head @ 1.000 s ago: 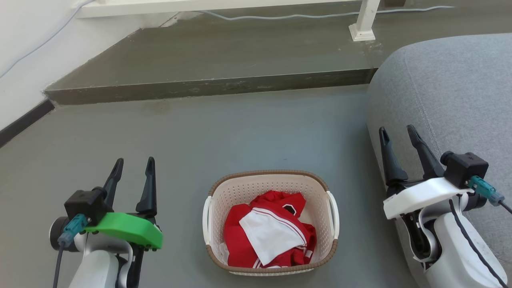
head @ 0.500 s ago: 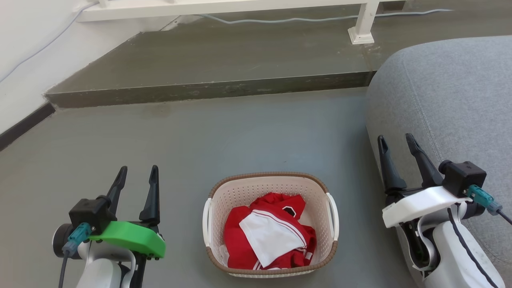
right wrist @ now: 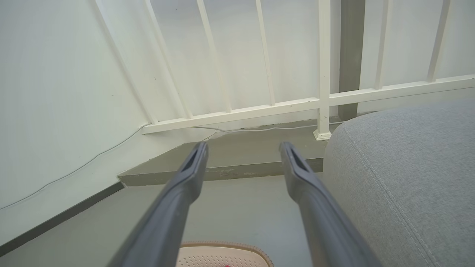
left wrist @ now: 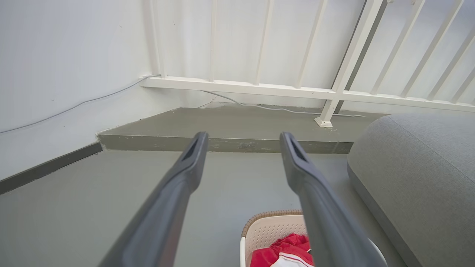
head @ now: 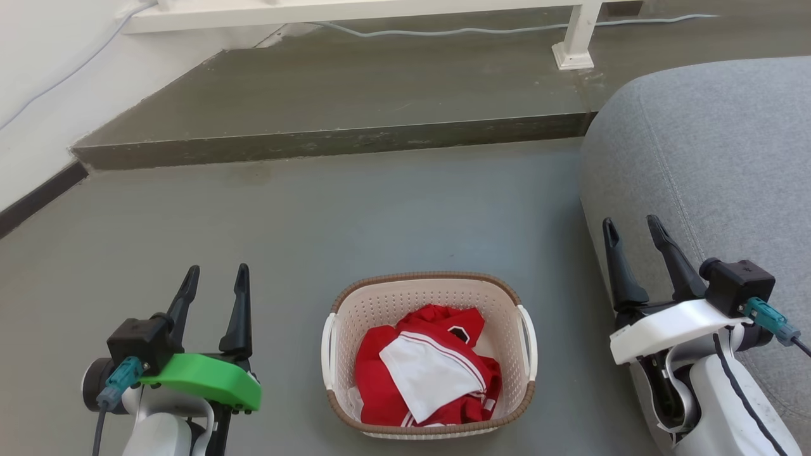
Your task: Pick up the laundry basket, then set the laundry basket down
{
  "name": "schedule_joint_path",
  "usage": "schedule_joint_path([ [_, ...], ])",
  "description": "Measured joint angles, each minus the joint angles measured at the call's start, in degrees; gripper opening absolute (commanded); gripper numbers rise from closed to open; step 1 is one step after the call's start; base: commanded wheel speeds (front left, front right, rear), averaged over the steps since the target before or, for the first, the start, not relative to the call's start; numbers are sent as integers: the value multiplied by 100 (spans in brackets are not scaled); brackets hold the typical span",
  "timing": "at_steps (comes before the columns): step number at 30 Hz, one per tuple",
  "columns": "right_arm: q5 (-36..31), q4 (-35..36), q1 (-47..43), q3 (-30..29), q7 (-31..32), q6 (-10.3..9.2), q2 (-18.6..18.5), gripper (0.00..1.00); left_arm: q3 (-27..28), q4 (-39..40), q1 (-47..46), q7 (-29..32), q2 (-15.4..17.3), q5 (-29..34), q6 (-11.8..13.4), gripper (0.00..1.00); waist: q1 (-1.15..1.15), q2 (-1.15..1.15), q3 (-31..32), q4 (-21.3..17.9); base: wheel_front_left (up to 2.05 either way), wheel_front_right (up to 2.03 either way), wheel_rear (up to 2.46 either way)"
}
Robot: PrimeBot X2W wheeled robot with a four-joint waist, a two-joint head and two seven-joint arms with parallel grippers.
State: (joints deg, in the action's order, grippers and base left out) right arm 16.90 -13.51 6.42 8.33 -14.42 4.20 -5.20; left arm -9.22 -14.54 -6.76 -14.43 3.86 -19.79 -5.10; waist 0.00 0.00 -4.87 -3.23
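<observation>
Obs: laundry basket (head: 426,277) on grey floor (head: 380,215), lower centre of head view, upright, btwn the two arms. Neither arm touches it. Inside: red + white clothes (head: 431,373), crumpled, lying below rim level.

L arm: left end effector (head: 217,269) at lower left, fingers spread wide, nothing btwn them, tips pointing up the view. It is well off to the basket's left side, w/ a strip of bare floor btwn the two.

R arm: right end effector (head: 630,220) at lower right, fingers likewise spread wide + empty. It shows against the edge of a grey sofa (head: 716,145); can't tell if it touches the fabric. It is apart from the basket's right side.

Left wrist view: basket's far end + a bit of red cloth at the bottom edge, partly behind one finger. Right wrist view: strip of brown rim at the bottom edge, btwn the fingers.

Bkgd: raised step (head: 355,88) beyond the floor, white railing (left wrist: 259,87) standing on it, pale cable (head: 443,26) running along the railing's base.
</observation>
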Motion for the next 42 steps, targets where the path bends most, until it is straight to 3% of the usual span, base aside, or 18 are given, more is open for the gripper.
schedule_joint_path([
  [15,-87,0,-16,-86,0,85,100,100,110,-3,4,0,-85,35,-70,100,0,0,0,8,0,0,0],
  [16,-88,0,-18,-90,0,86,103,0,109,-4,4,0,-86,36,-76,0,0,0,0,8,0,0,0],
  [27,136,-310,-277,-79,42,81,194,0,105,-341,151,82,-146,-160,-80,0,0,0,16,18,0,0,0],
  [42,1437,-308,-277,-290,350,84,200,0,334,-356,150,438,-149,-1393,-92,0,0,0,98,72,0,0,0],
])
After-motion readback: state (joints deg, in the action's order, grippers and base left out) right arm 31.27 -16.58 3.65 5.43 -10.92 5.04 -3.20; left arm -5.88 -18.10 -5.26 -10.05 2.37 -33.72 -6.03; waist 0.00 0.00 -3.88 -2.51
